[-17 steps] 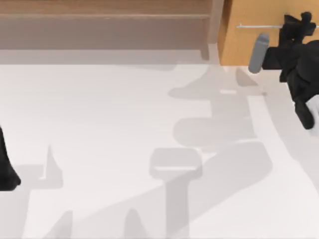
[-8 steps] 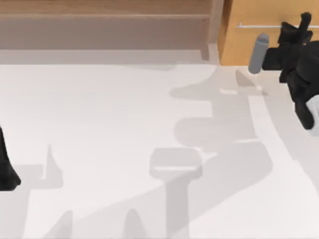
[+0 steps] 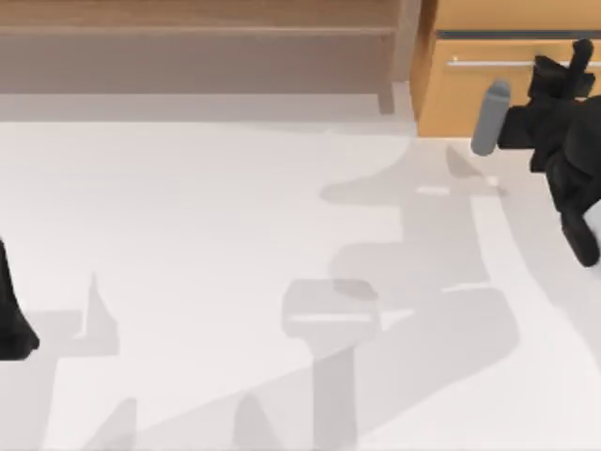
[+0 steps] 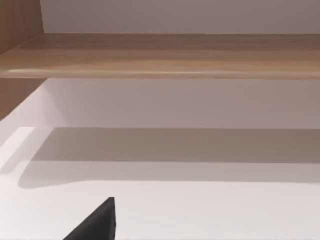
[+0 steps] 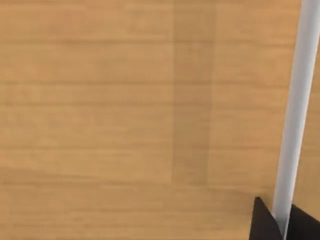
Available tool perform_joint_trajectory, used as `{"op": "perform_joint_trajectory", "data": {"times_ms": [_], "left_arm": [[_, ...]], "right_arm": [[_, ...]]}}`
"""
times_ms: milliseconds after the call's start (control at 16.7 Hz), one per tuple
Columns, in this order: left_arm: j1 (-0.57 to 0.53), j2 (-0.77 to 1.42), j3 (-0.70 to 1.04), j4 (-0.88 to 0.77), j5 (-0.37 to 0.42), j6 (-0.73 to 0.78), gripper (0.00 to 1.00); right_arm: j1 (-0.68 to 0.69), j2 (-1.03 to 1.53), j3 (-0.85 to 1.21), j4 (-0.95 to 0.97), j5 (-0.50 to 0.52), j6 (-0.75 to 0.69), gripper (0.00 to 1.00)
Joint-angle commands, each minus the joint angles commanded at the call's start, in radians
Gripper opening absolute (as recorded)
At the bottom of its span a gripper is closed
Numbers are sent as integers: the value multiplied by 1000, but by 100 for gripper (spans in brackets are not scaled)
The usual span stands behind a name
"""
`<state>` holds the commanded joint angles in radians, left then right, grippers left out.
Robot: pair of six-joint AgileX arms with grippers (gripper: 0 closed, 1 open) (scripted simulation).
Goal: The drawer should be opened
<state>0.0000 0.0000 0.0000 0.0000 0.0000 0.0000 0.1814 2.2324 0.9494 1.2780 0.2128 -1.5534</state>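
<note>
The drawer (image 3: 474, 94) stands at the table's back right, with an orange-tan wooden front and a thin silver bar handle (image 3: 498, 63). A dark slit runs along the top of the front, which sits slightly out from its box. My right gripper (image 3: 571, 62) is shut on the handle near its right end. In the right wrist view the wooden front (image 5: 125, 110) is very close. There the silver handle (image 5: 295, 110) passes between two black fingertips (image 5: 262, 225). My left arm (image 3: 13, 319) is parked at the table's left edge.
A duller brown-grey open shelf unit (image 3: 197, 52) runs along the back left, and its shelf board (image 4: 160, 55) appears in the left wrist view. The white table (image 3: 207, 216) stretches between the arms. A grey cylinder (image 3: 489, 117) juts from the right arm.
The drawer front has slid a little toward the table's front, and a dark slit has opened above it. My right gripper moved the same way with the handle. The left arm stayed still.
</note>
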Motion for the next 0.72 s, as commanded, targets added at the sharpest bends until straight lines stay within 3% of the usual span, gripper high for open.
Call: {"op": "perform_joint_trajectory", "data": {"times_ms": [240, 720], "left_arm": [[0, 0, 0, 0, 0, 0, 100], [0, 0, 0, 0, 0, 0, 100]], "right_arm": [[18, -61, -152, 82, 18, 0, 0], [29, -89, -212, 123, 28, 0, 0]]}}
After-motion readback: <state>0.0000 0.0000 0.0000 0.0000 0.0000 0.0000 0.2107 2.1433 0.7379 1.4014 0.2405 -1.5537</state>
